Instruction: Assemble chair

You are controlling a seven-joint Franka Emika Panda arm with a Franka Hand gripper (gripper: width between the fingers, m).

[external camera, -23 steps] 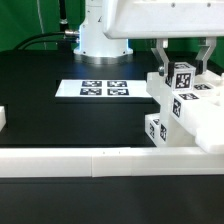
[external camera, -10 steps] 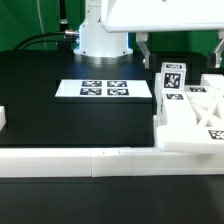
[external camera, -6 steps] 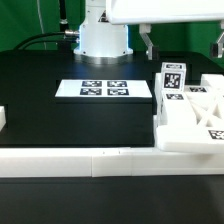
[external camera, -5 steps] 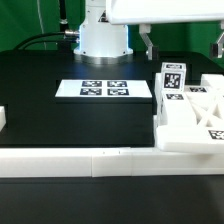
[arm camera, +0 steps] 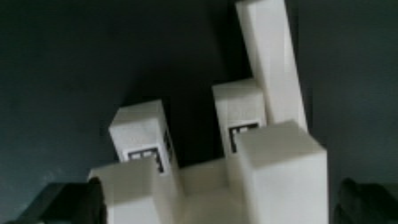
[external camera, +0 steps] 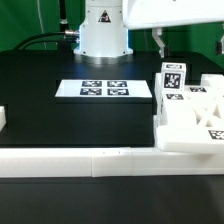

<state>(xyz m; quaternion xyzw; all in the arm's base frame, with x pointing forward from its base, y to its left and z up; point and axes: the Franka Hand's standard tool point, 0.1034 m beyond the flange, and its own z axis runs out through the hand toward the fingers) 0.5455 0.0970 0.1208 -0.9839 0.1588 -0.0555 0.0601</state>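
Chair [external camera: 190, 110] parts sit clustered at six o'clock beneath the gripper [external camera: 190, 40], tagged post upright; jaws spread wide, holding nothing, hovering clear above.

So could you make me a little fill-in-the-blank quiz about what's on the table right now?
1. The hand hangs above the chair with its fingers ____.
2. The marker board lies flat on the ____ table.
3. The chair pieces sit at the exterior view's ____ side.
4. The hand is holding ____.

Missing words: open; black; right; nothing
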